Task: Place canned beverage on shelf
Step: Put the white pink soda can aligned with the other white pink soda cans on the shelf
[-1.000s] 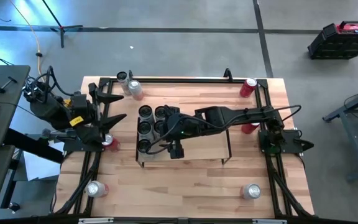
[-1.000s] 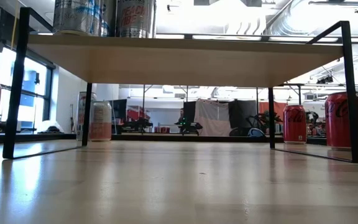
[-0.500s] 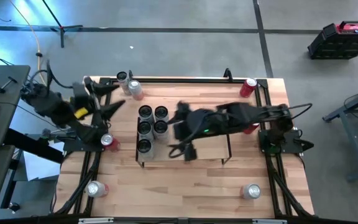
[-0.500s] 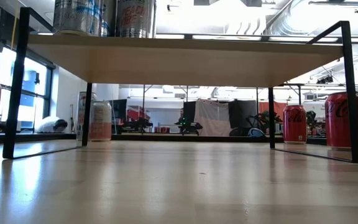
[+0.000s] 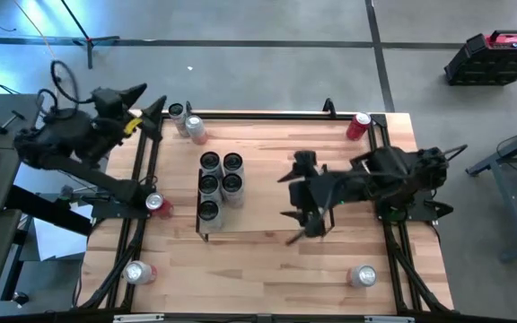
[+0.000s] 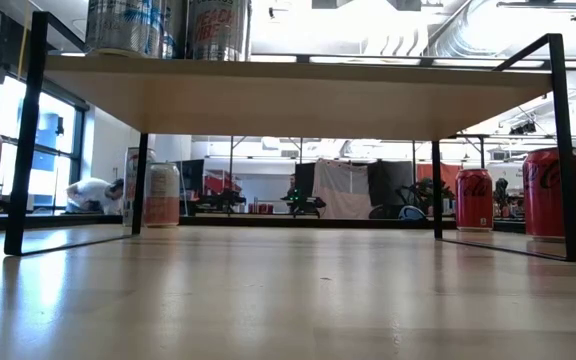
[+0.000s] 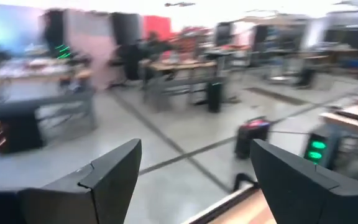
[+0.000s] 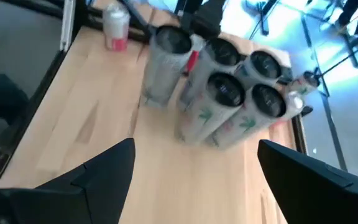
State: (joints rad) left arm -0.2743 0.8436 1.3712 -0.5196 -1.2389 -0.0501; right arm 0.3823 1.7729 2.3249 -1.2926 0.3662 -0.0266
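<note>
Standing five cans on the shelf, both grippers empty

Five cans (image 5: 219, 182) sit clustered at the left end of the shelf (image 5: 267, 220), upright and close-packed, two in the far row, two in the middle and one nearer the front. In the right wrist view the same cluster (image 8: 222, 93) shows dark tops and pale printed sides. More cans wait on the table (image 5: 267, 269): a red one (image 5: 358, 126) at the far right corner, a pair (image 5: 187, 122) at the far left just inside the rail, another red one (image 5: 157, 205) on the left edge, and two silvery ones at the near left (image 5: 137, 272) and near right (image 5: 363, 275).

A can like these is probably light if empty and fairly weighty if full, with thin walls that dent under a hard squeeze and a smooth, slippery skin. I would take it across the middle of the body, fingers level, so it stays upright.

The right gripper (image 5: 305, 208) hangs above the right part of the shelf, fingers spread and holding nothing. The left gripper (image 5: 142, 99) is raised off the far left corner of the table, also spread wide and empty, facing out into the room.
</note>
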